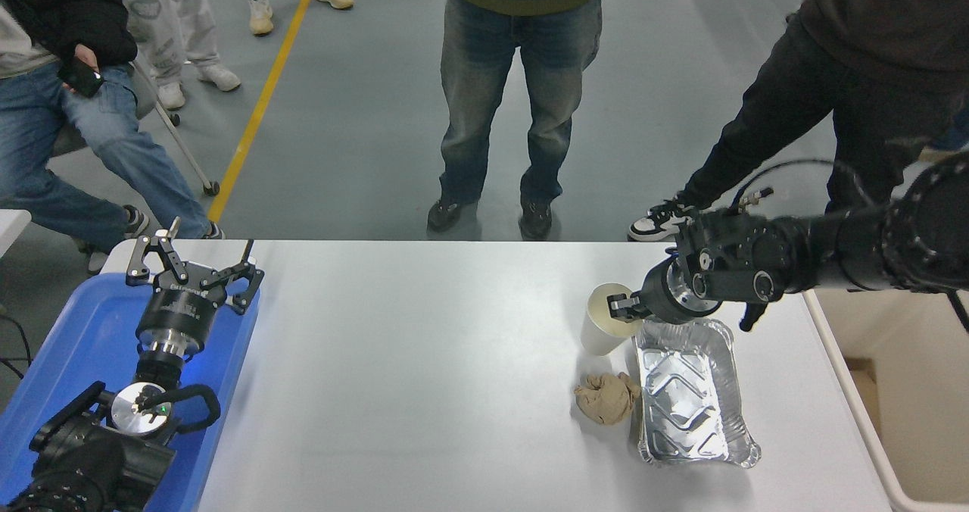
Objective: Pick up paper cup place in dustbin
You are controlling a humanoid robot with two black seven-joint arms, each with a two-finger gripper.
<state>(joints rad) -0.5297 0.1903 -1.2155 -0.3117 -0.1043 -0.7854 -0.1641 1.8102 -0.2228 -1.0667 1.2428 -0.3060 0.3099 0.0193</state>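
Note:
The white paper cup (602, 330) hangs tilted just above the table at the right, its cream inside facing up. My right gripper (622, 306) is shut on the cup's near rim and holds it clear of the table, just left of the far end of the foil tray. The beige dustbin (870, 429) stands off the table's right edge at the lower right, only partly in view. My left gripper (193, 270) is open and parked over the blue tray at the lower left.
A crumpled brown paper ball (606, 397) lies beside a shiny foil tray (693, 394) below the cup. A blue plastic tray (76, 345) is at the left edge. Several people stand at the far side, one leaning close behind my right arm.

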